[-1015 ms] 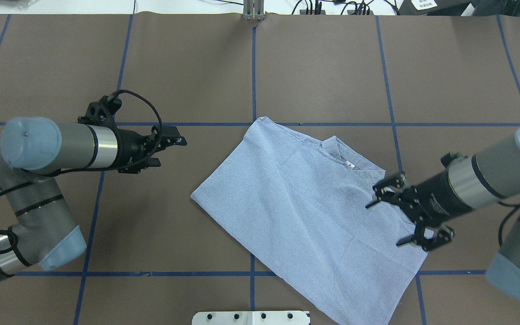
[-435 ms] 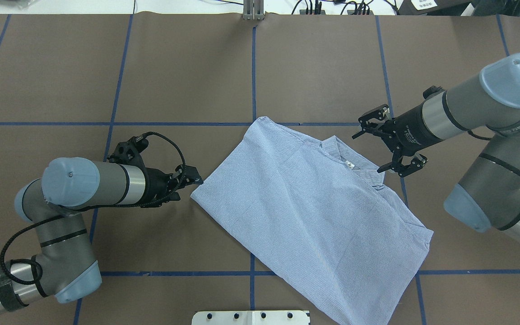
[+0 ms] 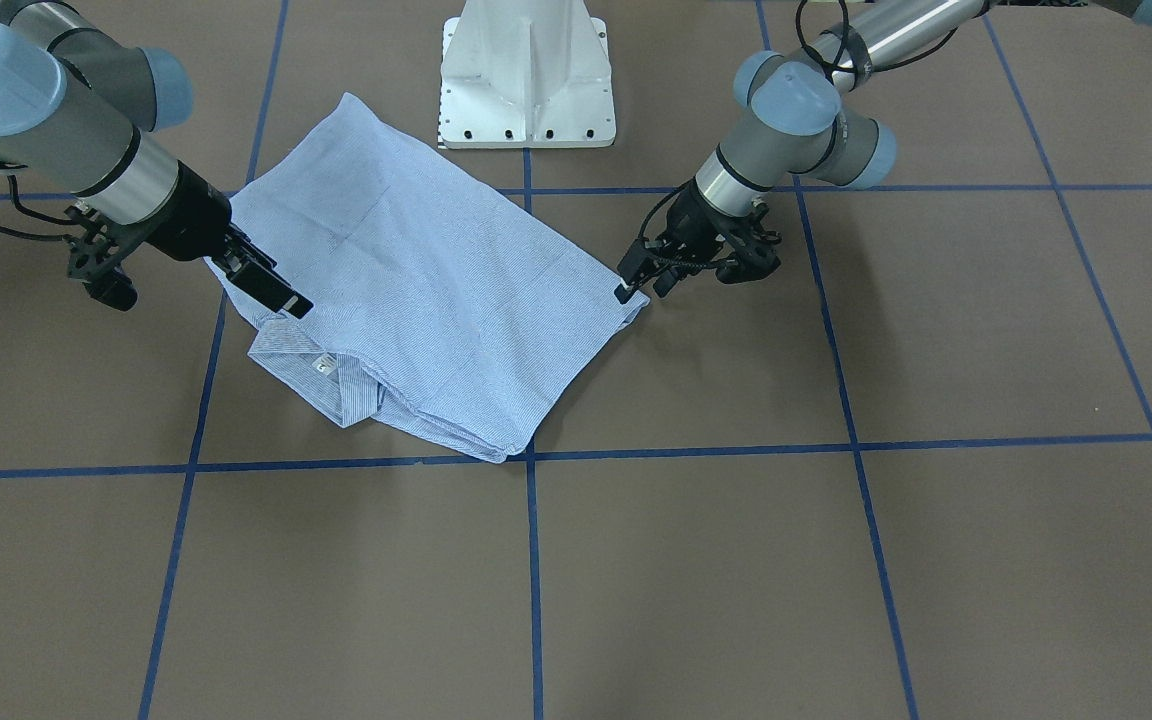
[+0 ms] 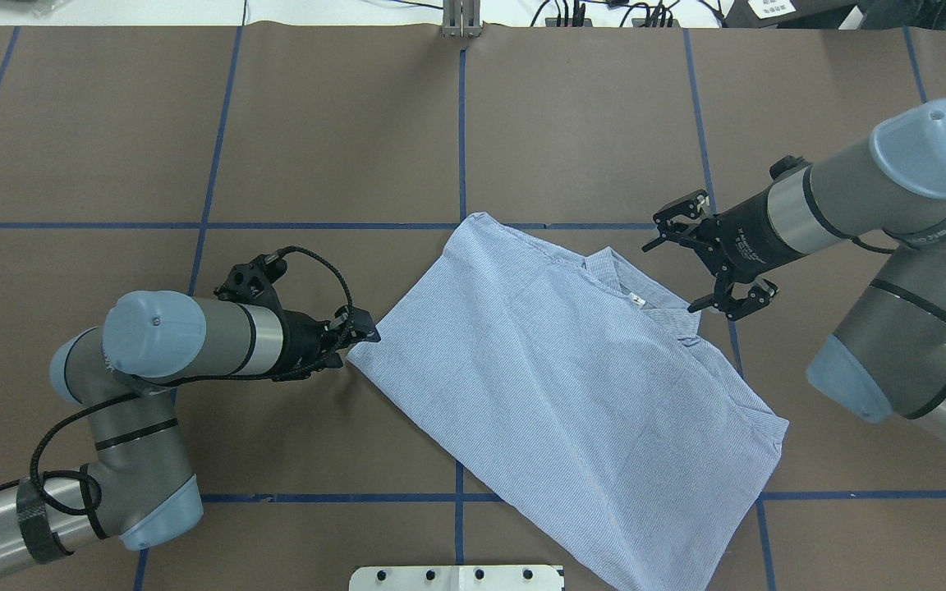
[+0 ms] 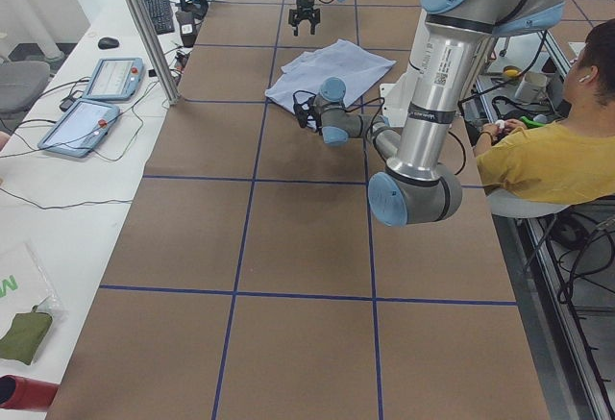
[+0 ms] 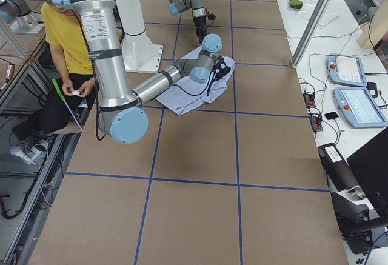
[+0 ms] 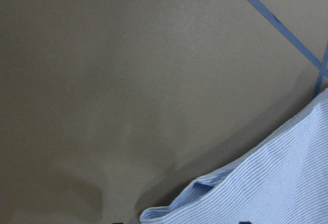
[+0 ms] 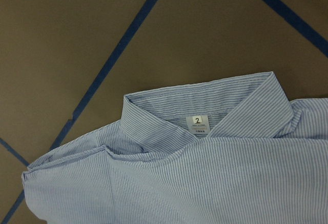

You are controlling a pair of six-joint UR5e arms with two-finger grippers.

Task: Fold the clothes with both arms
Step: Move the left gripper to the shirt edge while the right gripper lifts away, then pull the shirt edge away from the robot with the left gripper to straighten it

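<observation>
The light blue striped shirt (image 4: 555, 386) lies folded flat and slanted on the brown table, collar and neck label (image 4: 636, 300) toward the right. My left gripper (image 4: 355, 338) is low at the shirt's left corner, open, fingers either side of the corner; that corner shows at the bottom of the left wrist view (image 7: 277, 183). My right gripper (image 4: 704, 264) is open and empty, held above the table just right of the collar. The right wrist view looks down on the collar and label (image 8: 199, 123). The front view shows the shirt (image 3: 416, 270) between both arms.
The white pedestal base (image 3: 526, 80) stands at the robot's side of the table, next to the shirt's hem. Blue tape lines (image 4: 461, 123) cross the brown table top. An operator in yellow (image 5: 557, 151) sits beside the table. Tablets (image 5: 96, 103) lie on a side bench.
My left gripper has moved down and right to the shirt's left corner. My right gripper left the shirt's right edge, moved to beside the collar, then stayed. The shirt has not shifted.
</observation>
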